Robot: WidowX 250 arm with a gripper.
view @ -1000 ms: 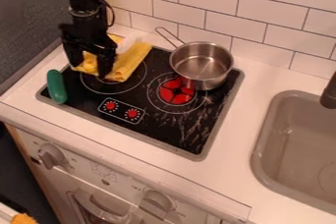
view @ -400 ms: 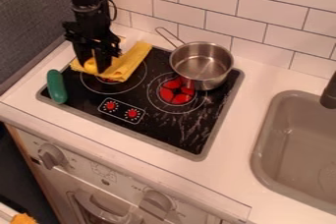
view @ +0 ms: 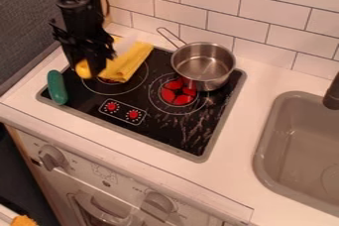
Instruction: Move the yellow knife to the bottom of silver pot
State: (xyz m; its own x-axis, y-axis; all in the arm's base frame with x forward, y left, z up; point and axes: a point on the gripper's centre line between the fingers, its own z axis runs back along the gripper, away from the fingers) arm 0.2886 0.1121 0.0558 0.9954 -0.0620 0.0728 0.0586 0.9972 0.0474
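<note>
One yellow knife (view: 83, 69), upper left of the frame, handle between the claw's fingers. One claw (view: 85, 73), parted by the handle's width, apparently gripping it. One yellow cloth (view: 128, 62), just beside. One silver pot (view: 203, 65), upper centre-right, well apart. Done: grasp, by appearances. Outstanding: carry to the pot's bottom, and release.

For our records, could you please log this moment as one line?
tool: by yellow object, left side of stove | grip: unclear | silver pot: right side | yellow cloth: left burner | green vegetable: left edge
</note>
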